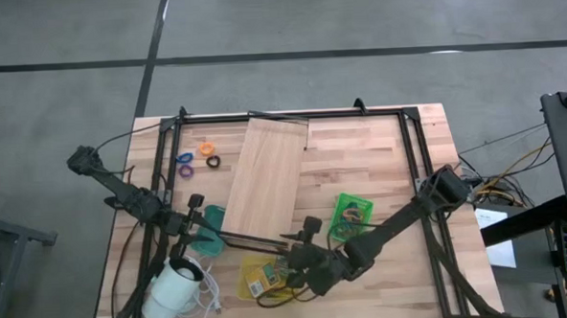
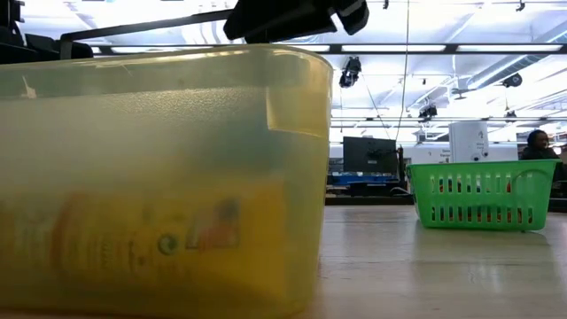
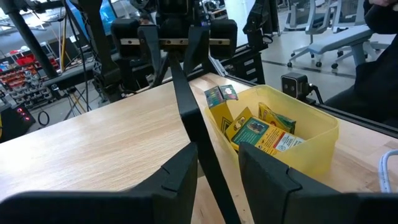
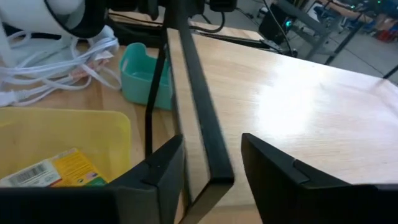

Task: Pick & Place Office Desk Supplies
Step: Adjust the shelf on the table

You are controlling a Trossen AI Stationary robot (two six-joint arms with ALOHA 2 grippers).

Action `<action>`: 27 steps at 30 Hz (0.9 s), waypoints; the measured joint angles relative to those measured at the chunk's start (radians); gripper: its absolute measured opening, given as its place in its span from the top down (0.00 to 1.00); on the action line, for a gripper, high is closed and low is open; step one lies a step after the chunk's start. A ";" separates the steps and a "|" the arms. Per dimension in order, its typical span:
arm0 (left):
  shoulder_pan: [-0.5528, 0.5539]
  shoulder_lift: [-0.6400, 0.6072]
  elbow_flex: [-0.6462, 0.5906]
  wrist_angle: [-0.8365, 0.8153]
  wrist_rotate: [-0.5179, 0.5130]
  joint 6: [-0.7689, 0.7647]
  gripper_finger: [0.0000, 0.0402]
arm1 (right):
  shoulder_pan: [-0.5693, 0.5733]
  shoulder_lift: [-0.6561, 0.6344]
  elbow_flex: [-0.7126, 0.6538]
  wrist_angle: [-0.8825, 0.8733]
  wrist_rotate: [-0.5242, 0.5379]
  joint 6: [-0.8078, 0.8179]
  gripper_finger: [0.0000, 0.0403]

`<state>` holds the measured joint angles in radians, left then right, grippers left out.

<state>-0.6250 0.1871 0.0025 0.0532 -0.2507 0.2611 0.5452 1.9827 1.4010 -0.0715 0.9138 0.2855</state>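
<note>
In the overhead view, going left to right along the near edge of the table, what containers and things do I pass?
White round corded device → teal bin → yellow bin → green basket.

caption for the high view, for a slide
Both grippers, left and right, hold a wooden-topped stand by its black end frame near the yellow bin.

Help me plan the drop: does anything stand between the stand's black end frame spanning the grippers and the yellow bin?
Nothing visible does. The stand's black end frame runs from the left gripper to the right gripper; the open-topped yellow bin sits right beside it. The teal tub is off that path.
</note>
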 joint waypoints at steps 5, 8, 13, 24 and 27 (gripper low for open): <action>0.000 0.000 0.000 0.000 0.000 0.000 0.70 | 0.002 0.000 0.000 0.000 0.000 -0.001 0.73; 0.000 0.000 0.000 0.000 0.000 0.000 0.70 | 0.005 0.000 0.000 -0.001 0.000 -0.001 0.80; 0.000 0.000 0.000 0.000 0.000 0.000 0.70 | 0.017 0.000 0.000 0.000 0.001 0.008 0.89; 0.000 0.000 0.000 0.000 0.000 0.000 0.70 | 0.047 -0.034 -0.001 -0.146 0.041 0.101 0.89; 0.000 0.000 0.000 0.000 0.000 0.000 0.70 | 0.060 -0.058 -0.002 -0.249 0.045 0.197 0.90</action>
<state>-0.6250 0.1871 0.0025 0.0532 -0.2505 0.2611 0.6049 1.9251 1.3991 -0.3207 0.9585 0.4828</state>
